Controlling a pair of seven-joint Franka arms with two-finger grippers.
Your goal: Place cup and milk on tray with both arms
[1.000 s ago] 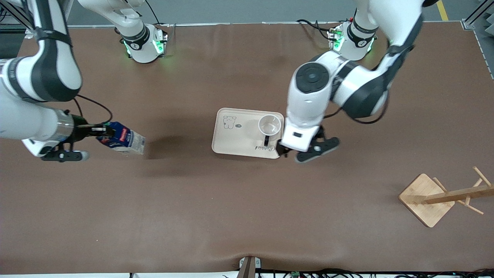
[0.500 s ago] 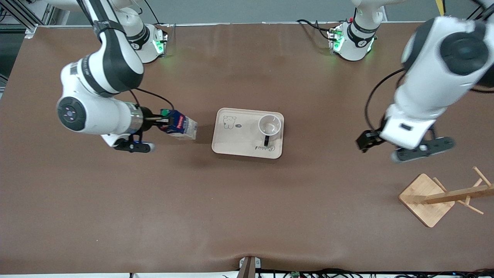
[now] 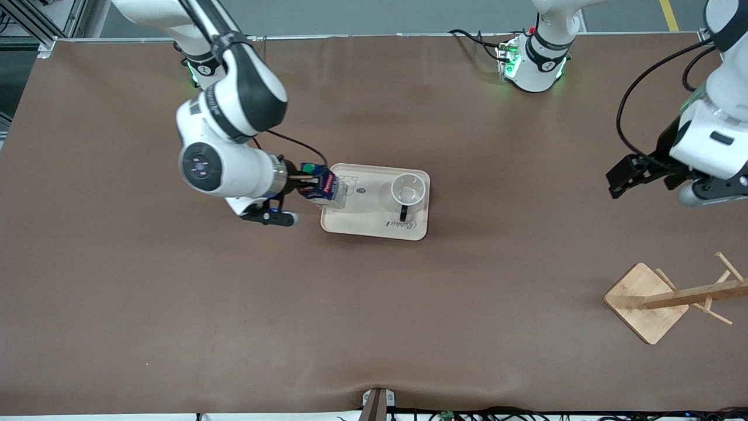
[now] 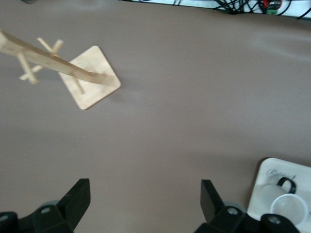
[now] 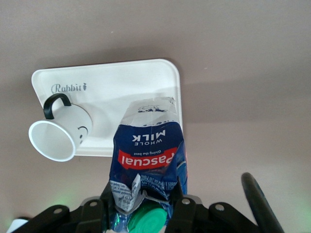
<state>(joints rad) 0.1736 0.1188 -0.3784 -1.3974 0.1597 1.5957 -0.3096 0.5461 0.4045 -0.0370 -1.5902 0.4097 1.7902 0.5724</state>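
The cream-white tray [image 3: 368,211] lies mid-table. On its end toward the left arm stands the white cup [image 3: 408,190], upright, black handle pointing at the front camera. My right gripper [image 3: 312,184] is shut on the cap end of the blue milk [image 3: 328,187] and holds it tilted over the tray's end toward the right arm. In the right wrist view the milk [image 5: 148,150] sits between the fingers of the right gripper [image 5: 146,196], with the cup [image 5: 60,133] and tray [image 5: 121,82] past it. My left gripper [image 3: 628,175] hangs open and holds nothing, over bare table toward the left arm's end.
A wooden rack [image 3: 648,301] with a square base and an upright pegged post lies near the left arm's end, nearer the front camera. The left wrist view shows this rack [image 4: 90,77], the left gripper [image 4: 144,196], the tray corner [image 4: 260,191] and the cup [image 4: 286,206].
The right arm has carried the milk from the right arm's end of the table to the tray's edge. The left arm has drawn away from the tray toward its own end, gripper open.
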